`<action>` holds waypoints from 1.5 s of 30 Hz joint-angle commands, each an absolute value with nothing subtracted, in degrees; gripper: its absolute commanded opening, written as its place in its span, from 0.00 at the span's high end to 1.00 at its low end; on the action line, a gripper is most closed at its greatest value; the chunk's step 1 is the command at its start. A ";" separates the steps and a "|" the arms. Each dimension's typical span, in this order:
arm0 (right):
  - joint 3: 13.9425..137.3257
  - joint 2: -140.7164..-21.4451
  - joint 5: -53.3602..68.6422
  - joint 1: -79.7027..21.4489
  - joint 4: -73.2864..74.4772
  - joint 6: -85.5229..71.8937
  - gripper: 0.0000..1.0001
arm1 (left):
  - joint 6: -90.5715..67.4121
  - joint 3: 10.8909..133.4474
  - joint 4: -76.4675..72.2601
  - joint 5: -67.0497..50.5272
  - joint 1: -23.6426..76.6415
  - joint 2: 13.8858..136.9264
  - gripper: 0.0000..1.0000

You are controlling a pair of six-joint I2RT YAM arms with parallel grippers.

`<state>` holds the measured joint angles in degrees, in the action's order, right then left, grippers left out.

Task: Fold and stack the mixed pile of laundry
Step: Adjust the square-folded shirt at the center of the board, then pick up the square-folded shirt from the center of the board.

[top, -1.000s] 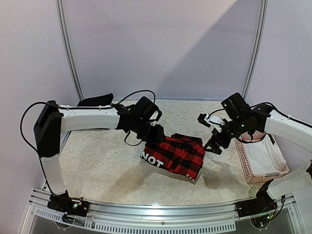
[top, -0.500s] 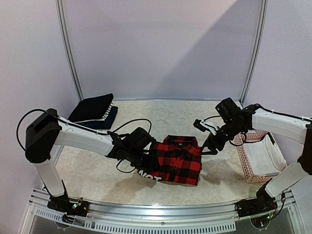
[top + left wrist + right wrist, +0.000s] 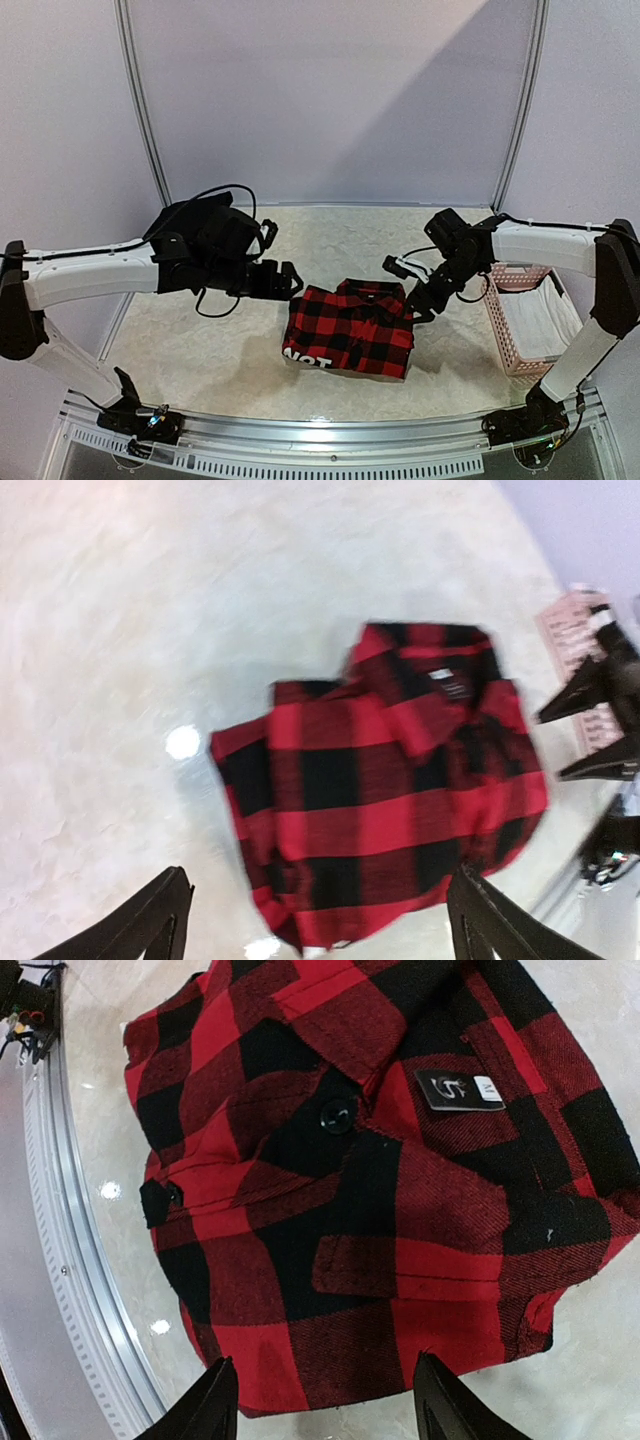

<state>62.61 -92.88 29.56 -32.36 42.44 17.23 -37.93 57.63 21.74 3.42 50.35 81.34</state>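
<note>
Withdrawn from the plaid shirt (image 3: 350,330), left pincer (image 3: 288,280) hangs released; right pincer (image 3: 420,306) hovers released at its edge.

Soft, matt woven cloth in the plaid flannel shirt (image 3: 380,1210), faintly fuzzy — with a glossy black button (image 3: 335,1115). Smooth, pale marbled table (image 3: 120,630), shiny under lamp glints. Pink slatted plastic basket (image 3: 503,338); ribbed silvery metal rail (image 3: 55,1260).

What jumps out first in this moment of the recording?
A folded plaid shirt lies in the middle of the table, with white lettering printed at its near left corner. The left gripper and right gripper hang open on either side of it, holding nothing. A pink basket sits at the right edge.
</note>
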 commanded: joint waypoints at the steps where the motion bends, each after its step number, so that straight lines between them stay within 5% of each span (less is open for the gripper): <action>1: 64.20 -95.27 28.02 -32.72 44.00 15.65 0.38 | -37.41 52.95 19.54 0.60 48.25 85.49 0.07; 10: 66.38 -99.20 23.63 -33.13 45.20 16.30 0.43 | -38.87 48.69 2.14 -13.62 43.65 94.70 0.01; 14: 68.97 -104.28 24.15 -34.02 43.75 17.62 0.74 | -38.62 51.50 -4.77 -23.20 43.51 101.54 0.00; 20: 70.39 -107.60 23.33 -37.00 37.90 19.14 0.81 | -42.37 54.30 -9.01 -30.08 43.51 109.38 0.05; 30: 72.25 -107.64 16.01 -38.78 38.01 21.34 0.73 | -39.94 58.00 -2.20 -29.55 42.45 107.35 0.44; 35: 73.94 -98.98 16.56 -35.81 47.38 24.86 0.56 | -29.58 67.01 20.99 -20.51 40.94 104.50 0.66; 36: 75.89 -94.95 19.24 -33.74 52.95 26.18 0.51 | -22.36 73.43 35.25 -14.06 39.75 104.78 0.77; 43: 71.94 -85.28 17.69 -31.73 53.28 26.59 0.48 | -10.02 87.12 51.76 3.63 35.65 107.24 1.00; 45: 70.57 -83.63 17.17 -31.37 52.22 26.18 0.48 | -7.81 90.86 53.96 5.43 34.44 109.10 1.00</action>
